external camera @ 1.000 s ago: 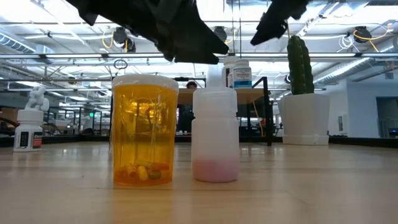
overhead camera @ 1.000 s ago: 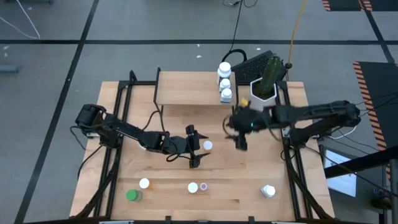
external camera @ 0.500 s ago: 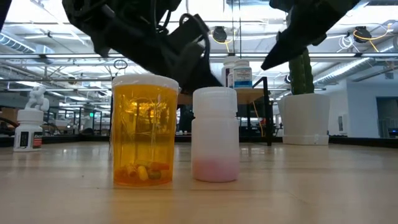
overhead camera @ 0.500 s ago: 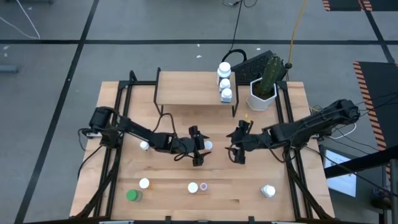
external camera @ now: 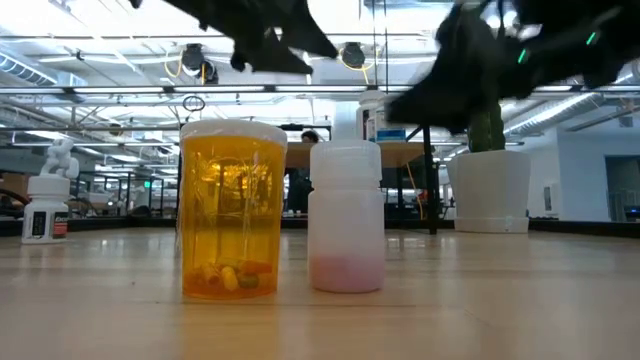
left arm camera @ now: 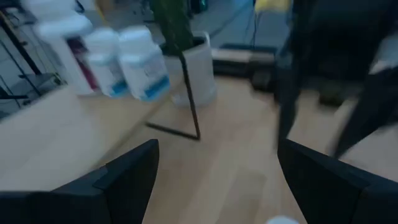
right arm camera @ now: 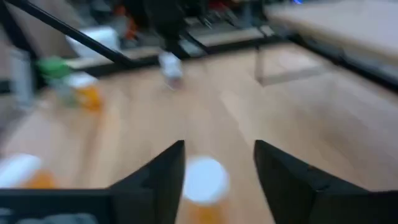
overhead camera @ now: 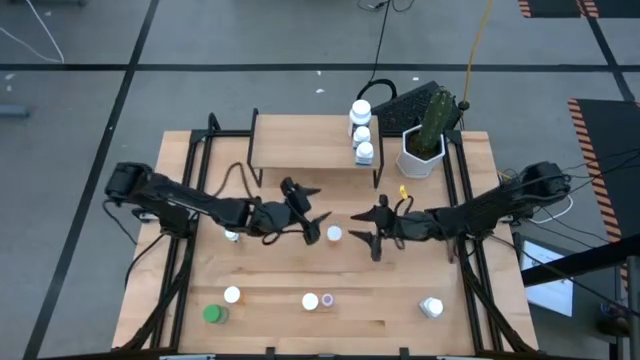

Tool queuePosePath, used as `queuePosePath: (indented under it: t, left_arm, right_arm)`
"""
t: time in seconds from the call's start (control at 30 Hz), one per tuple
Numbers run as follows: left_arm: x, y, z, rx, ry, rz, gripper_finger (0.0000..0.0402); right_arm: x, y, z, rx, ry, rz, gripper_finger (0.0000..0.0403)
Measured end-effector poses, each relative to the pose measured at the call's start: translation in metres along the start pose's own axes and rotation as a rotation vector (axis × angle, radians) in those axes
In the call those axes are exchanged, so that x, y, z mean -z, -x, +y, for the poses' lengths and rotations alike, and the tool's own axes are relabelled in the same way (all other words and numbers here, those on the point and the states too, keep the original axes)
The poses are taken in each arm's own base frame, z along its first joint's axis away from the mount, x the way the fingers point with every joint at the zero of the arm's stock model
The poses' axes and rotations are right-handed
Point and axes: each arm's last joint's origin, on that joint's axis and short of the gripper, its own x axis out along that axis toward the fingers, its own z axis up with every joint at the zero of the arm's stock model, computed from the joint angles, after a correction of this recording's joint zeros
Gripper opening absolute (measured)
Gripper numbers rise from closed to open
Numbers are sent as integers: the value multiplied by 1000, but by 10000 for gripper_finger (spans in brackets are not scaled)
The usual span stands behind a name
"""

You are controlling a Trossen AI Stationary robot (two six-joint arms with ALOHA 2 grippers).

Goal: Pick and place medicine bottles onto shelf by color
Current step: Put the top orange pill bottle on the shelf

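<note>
Three white medicine bottles point(overhead camera: 361, 130) stand in a row on the right end of the shelf point(overhead camera: 300, 142). A white-capped orange bottle point(overhead camera: 334, 234) stands mid-table between my two grippers. My right gripper point(overhead camera: 363, 232) is open just to its right. In the right wrist view the bottle point(right arm camera: 204, 182) shows low between the fingers, and I see no touch. My left gripper point(overhead camera: 311, 212) hangs open above and to the left of it, holding nothing. More bottles stand near the front edge: green point(overhead camera: 213, 314), orange point(overhead camera: 232, 295), orange point(overhead camera: 310, 301), tiny purple point(overhead camera: 328, 299), white point(overhead camera: 431, 307).
A white pot with a cactus point(overhead camera: 424, 148) stands at the far right beside the shelf. Another white-capped bottle point(overhead camera: 232, 235) shows under my left arm. In the low view the orange bottle point(external camera: 232, 210) and a small pale bottle point(external camera: 346, 215) fill the foreground.
My right gripper has come down and tipped from a slant to nearly level, ending beside the mid-table bottle. My left gripper has risen and drawn toward the far edge, away from that bottle. The bottle has stayed in place.
</note>
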Motion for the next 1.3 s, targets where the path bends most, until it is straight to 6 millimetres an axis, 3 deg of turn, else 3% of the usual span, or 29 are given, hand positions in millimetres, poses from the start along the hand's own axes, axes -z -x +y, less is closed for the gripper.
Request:
queuePosePath:
  t: [0.23,0.5,0.87,1.3]
  left_arm:
    - [-6,5,2,10,-4,-22,330]
    - [-3,3,2,9,-54,-4,330]
    - [-2,3,1,12,-41,3,330]
    - [-1,3,1,12,-36,12,330]
  right_arm:
    - [18,-39,-15,-72,-23,34,72]
    - [36,-61,-19,-93,40,44,8]
    - [29,-68,-14,-136,57,7,3]
    - [55,-77,-20,-156,26,113,3]
